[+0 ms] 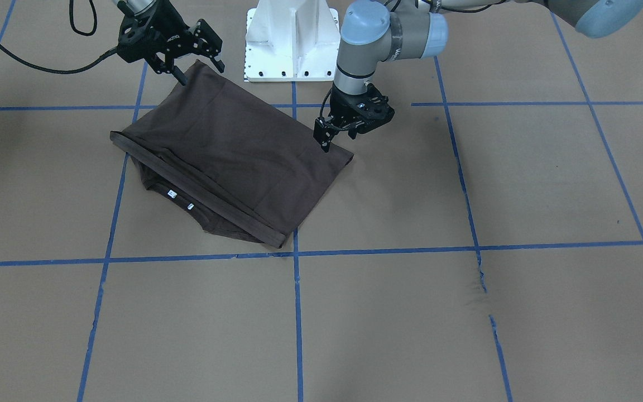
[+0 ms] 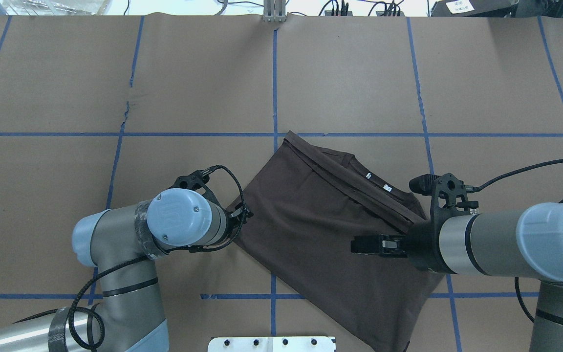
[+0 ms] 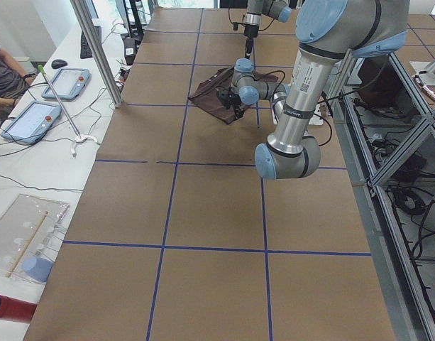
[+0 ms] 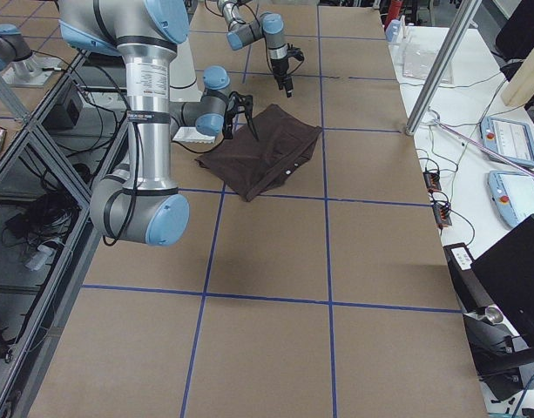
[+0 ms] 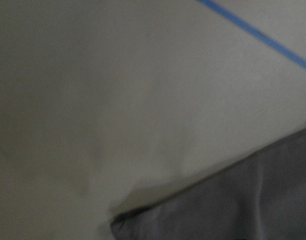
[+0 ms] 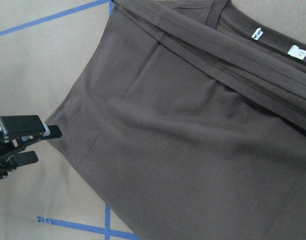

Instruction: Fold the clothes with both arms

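Brown worktop (image 1: 466, 335): T-shirt (image 1: 232, 151) lies upper-left to lower-right, collar lower-left, front-facing view; left end effector (image 1: 337, 135), right end effector (image 1: 201, 72) both released.

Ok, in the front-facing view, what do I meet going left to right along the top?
Right pincer → white pedestal base → left pincer. The T-shirt stretches below all three, so I leave it out.

Matt, thin cloth T-shirt (image 1: 232, 151)
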Robot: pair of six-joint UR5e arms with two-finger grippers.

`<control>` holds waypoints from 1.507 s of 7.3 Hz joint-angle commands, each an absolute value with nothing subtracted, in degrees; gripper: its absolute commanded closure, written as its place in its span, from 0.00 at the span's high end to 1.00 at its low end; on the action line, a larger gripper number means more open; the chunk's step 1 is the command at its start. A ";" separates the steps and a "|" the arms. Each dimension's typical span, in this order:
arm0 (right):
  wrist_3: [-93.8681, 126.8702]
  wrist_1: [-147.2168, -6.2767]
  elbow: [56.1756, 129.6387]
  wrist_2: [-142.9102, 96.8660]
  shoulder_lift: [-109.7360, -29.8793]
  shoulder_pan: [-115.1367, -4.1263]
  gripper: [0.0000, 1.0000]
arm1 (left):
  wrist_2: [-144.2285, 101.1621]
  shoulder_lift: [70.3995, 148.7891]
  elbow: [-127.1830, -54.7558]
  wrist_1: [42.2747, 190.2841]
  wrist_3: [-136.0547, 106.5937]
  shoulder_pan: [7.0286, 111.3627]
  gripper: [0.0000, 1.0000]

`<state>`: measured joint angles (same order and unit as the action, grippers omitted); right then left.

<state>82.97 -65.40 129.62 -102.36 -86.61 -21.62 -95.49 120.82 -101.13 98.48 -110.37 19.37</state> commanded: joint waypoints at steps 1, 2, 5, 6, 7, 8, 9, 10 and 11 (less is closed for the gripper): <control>82.97 -65.39 129.55 -102.48 -86.22 -22.67 1.00 | -93.09 120.94 -99.84 98.61 -111.01 19.16 0.81; 82.97 -65.39 129.46 -102.39 -86.31 -22.68 1.00 | -92.64 120.94 -99.76 98.61 -110.83 19.60 0.79; 82.97 -65.39 129.38 -102.39 -86.31 -22.76 1.00 | -92.64 121.02 -99.06 98.79 -110.65 20.13 0.71; 82.97 -65.39 129.37 -102.39 -86.31 -22.76 1.00 | -92.64 121.03 -98.62 98.70 -110.48 20.04 0.70; 82.97 -65.48 129.37 -102.39 -86.31 -22.76 1.00 | -92.55 121.03 -98.53 98.70 -110.48 20.04 0.69; 82.97 -65.39 129.37 -102.48 -86.31 -22.94 1.00 | -92.55 121.11 -98.53 98.70 -110.65 20.04 0.63; 82.97 -65.48 129.37 -102.48 -86.31 -23.03 1.00 | -92.55 121.46 -98.61 98.53 -110.74 20.04 0.39; 82.97 -65.39 129.37 -102.57 -86.31 -23.11 1.00 | -92.55 121.46 -98.61 98.44 -110.66 20.04 0.06; 82.97 -65.39 129.37 -102.92 -86.31 -23.38 1.00 | -92.81 121.46 -99.14 98.26 -110.48 20.04 0.00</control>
<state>82.97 -65.42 129.38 -102.62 -86.31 -23.13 -92.61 121.42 -98.74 98.45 -110.63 20.04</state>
